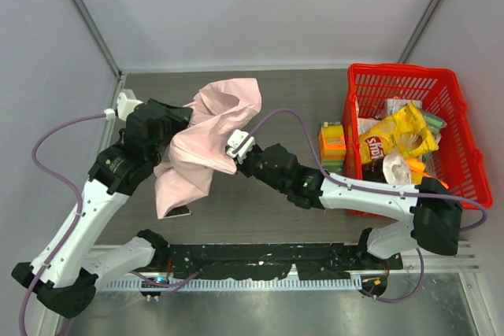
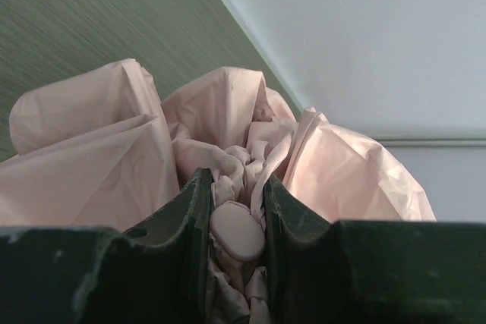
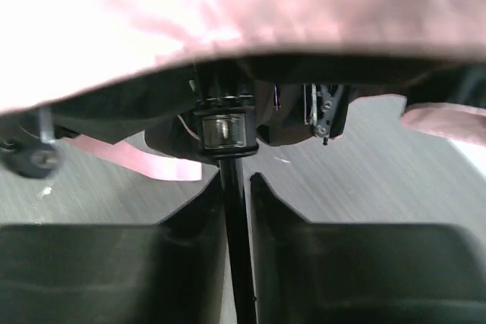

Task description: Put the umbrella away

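The pale pink umbrella (image 1: 209, 139) hangs half-collapsed over the dark table, held between my two arms. My left gripper (image 1: 185, 120) is at its upper left. In the left wrist view that gripper (image 2: 235, 195) is shut on the bunched fabric (image 2: 228, 111) and a small pink cap (image 2: 237, 231). My right gripper (image 1: 234, 156) reaches in from the right under the canopy. In the right wrist view that gripper (image 3: 237, 184) closes on the thin dark shaft (image 3: 237, 263), just below a metal collar (image 3: 222, 133). The pink canopy (image 3: 228, 13) fills the top and a narrow pink strap (image 3: 144, 161) hangs at the left.
A red basket (image 1: 453, 84) stands at the right with a yellow chips bag (image 1: 398, 138) and other packets in it. An orange and green box (image 1: 332, 145) stands against its left side. Grey walls close in the table at the back and sides.
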Robot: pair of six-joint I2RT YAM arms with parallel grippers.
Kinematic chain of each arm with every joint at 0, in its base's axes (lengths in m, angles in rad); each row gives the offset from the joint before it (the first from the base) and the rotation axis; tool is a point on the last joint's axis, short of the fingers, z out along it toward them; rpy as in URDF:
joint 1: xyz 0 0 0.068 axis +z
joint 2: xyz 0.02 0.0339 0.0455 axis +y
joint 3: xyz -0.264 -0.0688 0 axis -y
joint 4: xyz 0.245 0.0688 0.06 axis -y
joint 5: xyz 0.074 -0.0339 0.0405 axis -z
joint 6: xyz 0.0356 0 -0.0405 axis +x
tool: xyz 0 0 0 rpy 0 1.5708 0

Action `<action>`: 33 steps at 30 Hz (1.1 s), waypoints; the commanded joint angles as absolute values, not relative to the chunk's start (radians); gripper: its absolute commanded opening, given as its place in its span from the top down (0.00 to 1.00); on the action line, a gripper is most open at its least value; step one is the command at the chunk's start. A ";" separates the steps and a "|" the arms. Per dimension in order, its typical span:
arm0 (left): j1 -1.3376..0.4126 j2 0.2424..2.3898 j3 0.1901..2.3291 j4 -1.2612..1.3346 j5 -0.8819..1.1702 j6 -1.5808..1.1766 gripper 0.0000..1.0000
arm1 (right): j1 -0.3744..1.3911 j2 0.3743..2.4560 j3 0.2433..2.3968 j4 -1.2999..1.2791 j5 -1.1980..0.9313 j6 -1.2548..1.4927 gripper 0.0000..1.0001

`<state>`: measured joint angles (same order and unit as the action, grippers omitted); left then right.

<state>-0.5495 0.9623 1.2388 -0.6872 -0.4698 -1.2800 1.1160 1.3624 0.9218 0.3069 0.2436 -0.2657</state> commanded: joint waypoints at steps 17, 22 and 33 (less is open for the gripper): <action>-0.541 0.575 1.017 -0.227 -0.308 -0.790 0.00 | 0.723 1.166 0.664 0.860 -0.625 0.161 0.99; -0.543 0.609 1.048 -0.171 -0.058 -0.739 0.00 | 0.680 1.118 0.689 0.806 -0.727 0.193 0.99; -0.543 0.821 1.141 -0.023 0.297 -0.597 0.00 | 0.678 1.109 0.739 0.756 -0.764 0.209 0.99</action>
<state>-0.5446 0.7780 1.1015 -0.0967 0.1368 -0.7082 0.6765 1.1355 0.6662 0.6724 -0.7303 0.1772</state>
